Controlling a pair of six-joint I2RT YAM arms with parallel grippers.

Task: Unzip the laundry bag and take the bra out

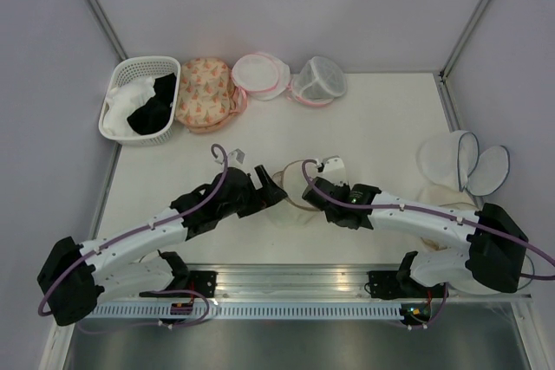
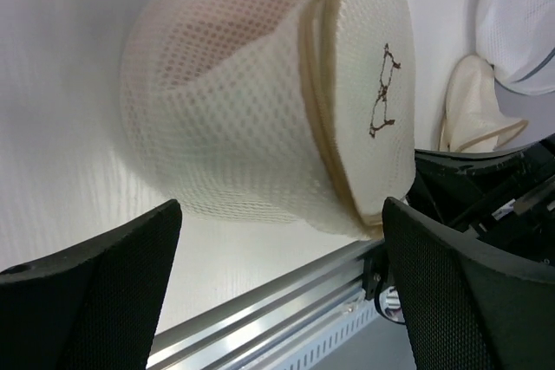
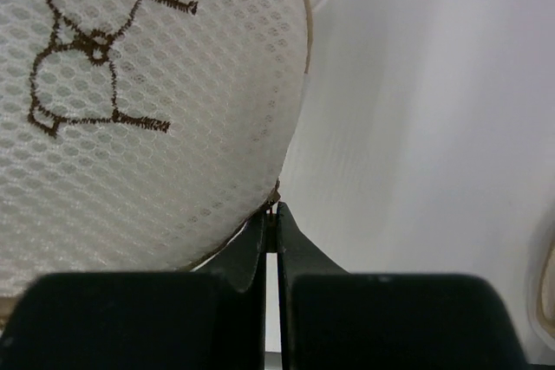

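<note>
Centre of the table (image 1: 373,119): the bag (image 1: 293,186) lies on its side between my two grippers. My left gripper (image 2: 282,296) stands wide, its fingers (image 2: 95,292) either side of the domed mesh and clear of it. My right gripper (image 3: 273,218) has its jaws pressed together at the bag's beige rim; whether they pinch anything there I cannot tell. The zip looks closed along the stretch in view. A faint pink tint through the mesh is all that shows of the bra (image 2: 178,62), inside the bag. Far left corner: a white basket (image 1: 130,63) holds a white garment (image 1: 128,97) and a black garment (image 1: 154,110). Beside it lie a floral bag (image 1: 204,93) and two pink-trimmed bags (image 1: 260,75).
</note>
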